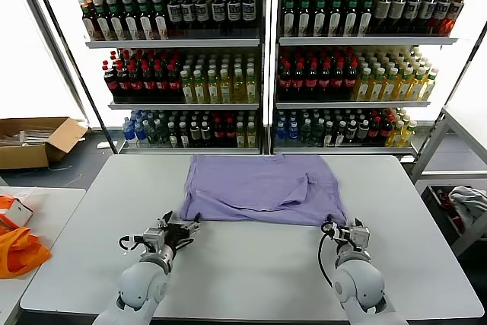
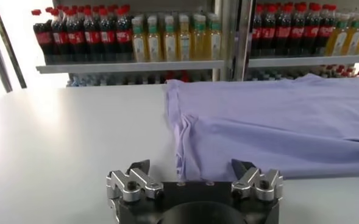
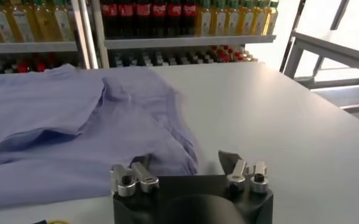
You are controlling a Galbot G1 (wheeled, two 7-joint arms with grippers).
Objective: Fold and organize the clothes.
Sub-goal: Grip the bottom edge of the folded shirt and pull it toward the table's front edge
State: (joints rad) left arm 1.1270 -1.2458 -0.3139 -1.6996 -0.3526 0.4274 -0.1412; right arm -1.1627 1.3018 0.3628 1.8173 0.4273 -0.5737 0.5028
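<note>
Both grippers sit spread open and empty, left gripper (image 2: 191,165) and right gripper (image 3: 188,159), the lavender T-shirt's (image 1: 262,186) near hem just ahead of their fingertips.

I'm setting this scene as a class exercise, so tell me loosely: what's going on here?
A two-armed robot stands at a white table with a lavender T-shirt lying on it, sleeves already folded in. The left gripper sits open at the shirt's near left corner, and the right gripper sits open at the near right corner; neither holds any cloth. It looks ready to grasp the near hem for a fold. Shelves of bottles stand behind the table.
</note>
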